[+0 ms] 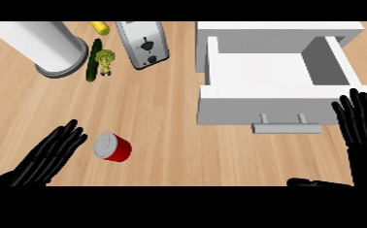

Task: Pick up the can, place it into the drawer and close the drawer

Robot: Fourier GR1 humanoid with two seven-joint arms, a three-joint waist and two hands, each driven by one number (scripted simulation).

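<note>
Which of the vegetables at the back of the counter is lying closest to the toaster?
The yellow one: small, by the back edge, just left of the toaster. The dark cucumber lies further left, and the pale green broccoli sits nearer the front.

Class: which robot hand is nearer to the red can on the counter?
Left. The left robot hand lies open just left of the can; the right robot hand is far right, beside the open drawer.

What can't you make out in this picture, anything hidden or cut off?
- Yellow item, head view: cut by the top edge, unidentifiable.
- Paper towel roll: its top is cut off.
- Right hand: partly past the right edge.
- Drawer interior: near strip hidden behind its front panel.
</note>
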